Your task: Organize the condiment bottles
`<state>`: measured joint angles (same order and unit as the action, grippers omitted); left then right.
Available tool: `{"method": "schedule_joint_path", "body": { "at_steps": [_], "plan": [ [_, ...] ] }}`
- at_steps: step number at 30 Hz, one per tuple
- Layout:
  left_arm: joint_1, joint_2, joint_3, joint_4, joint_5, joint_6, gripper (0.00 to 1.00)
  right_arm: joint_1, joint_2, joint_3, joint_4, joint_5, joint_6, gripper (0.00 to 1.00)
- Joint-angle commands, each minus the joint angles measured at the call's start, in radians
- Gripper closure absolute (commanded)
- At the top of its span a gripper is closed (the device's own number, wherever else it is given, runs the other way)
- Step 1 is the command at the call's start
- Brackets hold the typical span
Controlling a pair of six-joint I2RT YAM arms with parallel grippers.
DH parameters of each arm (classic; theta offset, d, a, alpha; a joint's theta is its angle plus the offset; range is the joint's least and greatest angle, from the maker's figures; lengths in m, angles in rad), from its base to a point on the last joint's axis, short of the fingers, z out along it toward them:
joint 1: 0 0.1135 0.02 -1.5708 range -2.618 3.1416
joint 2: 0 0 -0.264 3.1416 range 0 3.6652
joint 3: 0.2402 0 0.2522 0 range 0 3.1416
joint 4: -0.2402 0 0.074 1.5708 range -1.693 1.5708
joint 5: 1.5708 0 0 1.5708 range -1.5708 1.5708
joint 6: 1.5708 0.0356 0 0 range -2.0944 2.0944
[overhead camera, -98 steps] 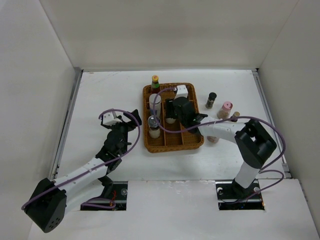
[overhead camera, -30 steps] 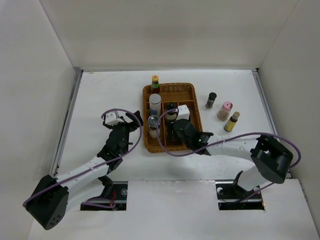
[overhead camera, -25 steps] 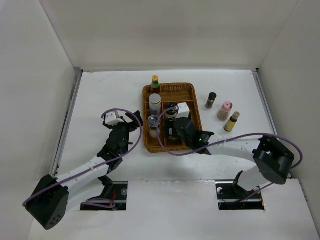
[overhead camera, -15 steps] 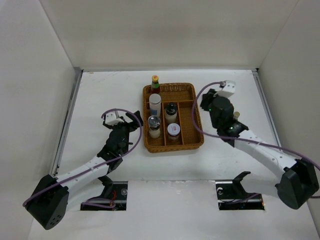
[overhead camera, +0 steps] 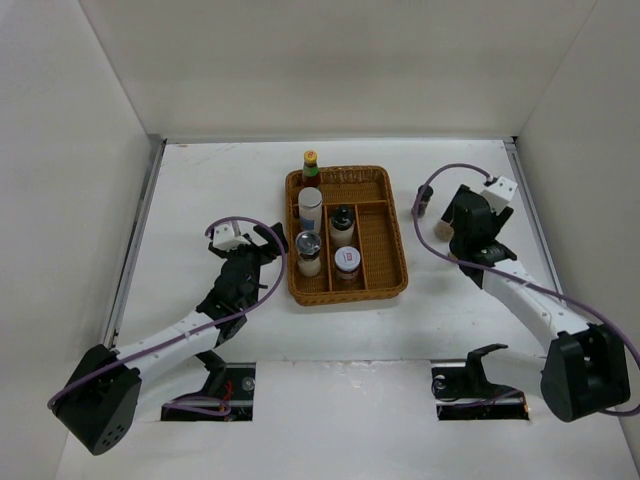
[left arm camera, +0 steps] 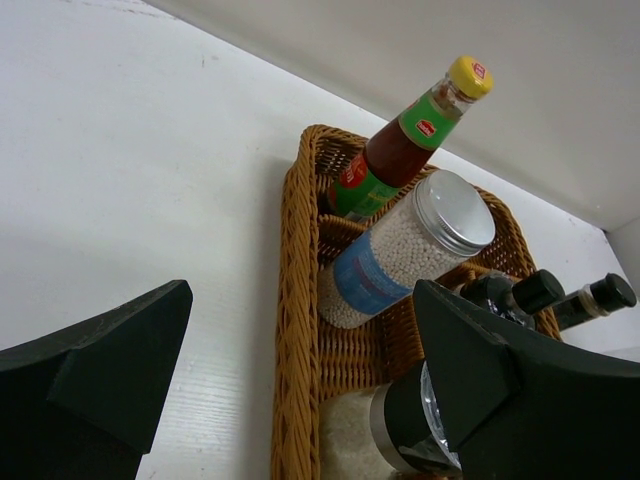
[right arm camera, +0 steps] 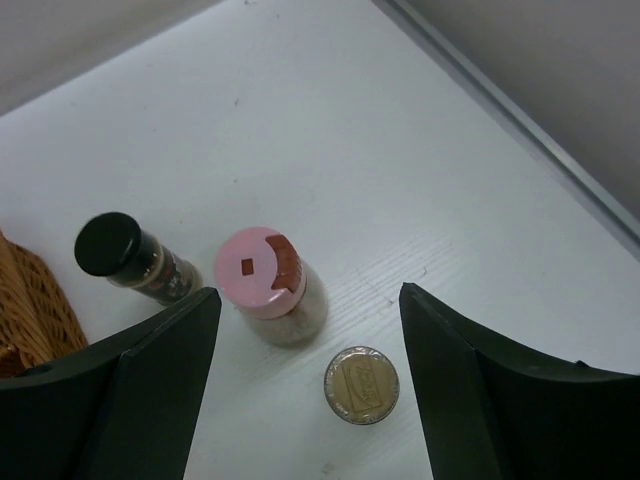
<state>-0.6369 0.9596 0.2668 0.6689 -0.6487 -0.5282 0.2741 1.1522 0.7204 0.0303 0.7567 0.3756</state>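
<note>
The brown wicker tray [overhead camera: 395, 240] holds a red sauce bottle with a yellow cap [overhead camera: 311, 165], a silver-lidded jar of white beads [overhead camera: 310, 206], a black-capped bottle [overhead camera: 342, 222], a silver-topped shaker [overhead camera: 308, 250] and a white-capped jar [overhead camera: 346, 262]. My right gripper [overhead camera: 462, 228] is open and empty above three loose bottles right of the tray. In the right wrist view these are a pink-capped shaker [right arm camera: 268, 285] and a tan-capped bottle [right arm camera: 361, 385], between its open fingers [right arm camera: 308, 300], and a black-capped bottle beyond the left finger. My left gripper [overhead camera: 262, 245] is open and empty beside the tray's left rim [left arm camera: 295, 330].
In the left wrist view the sauce bottle [left arm camera: 400, 145], bead jar [left arm camera: 410, 250] and shaker [left arm camera: 420, 430] stand along the tray's left compartment. White walls enclose the table; a metal strip [right arm camera: 520, 120] runs along the right edge near the loose bottles.
My right gripper left the white-capped jar in the tray's middle compartment, then swung right and now hangs over the three loose bottles. The left arm has barely moved.
</note>
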Motion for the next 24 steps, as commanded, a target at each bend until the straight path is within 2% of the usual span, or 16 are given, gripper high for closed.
{"method": "schedule_joint_path", "body": {
  "at_steps": [1, 6, 12, 15, 20, 24],
  "plan": [
    [0.001, -0.012, 0.009, 0.052, 0.017, -0.018, 0.05, -0.013, 0.02, -0.012, -0.029, -0.042, 0.04, 0.22],
    [0.003, -0.004, 0.011, 0.052, 0.017, -0.019, 0.05, -0.022, 0.024, -0.019, -0.035, -0.056, 0.048, 0.25],
    [0.0, 0.001, 0.011, 0.052, 0.018, -0.024, 0.05, -0.025, 0.04, -0.027, -0.063, -0.06, 0.077, 0.33],
    [-0.002, 0.002, 0.012, 0.052, 0.018, -0.024, 0.05, -0.029, 0.043, -0.033, -0.064, -0.06, 0.083, 0.45],
    [-0.002, -0.01, 0.012, 0.049, 0.02, -0.024, 0.05, -0.025, 0.006, -0.035, -0.064, -0.051, 0.083, 0.73],
    [0.006, -0.019, 0.006, 0.049, 0.018, -0.024, 0.05, 0.021, -0.115, -0.02, -0.07, -0.031, 0.069, 0.78]
  ]
}}
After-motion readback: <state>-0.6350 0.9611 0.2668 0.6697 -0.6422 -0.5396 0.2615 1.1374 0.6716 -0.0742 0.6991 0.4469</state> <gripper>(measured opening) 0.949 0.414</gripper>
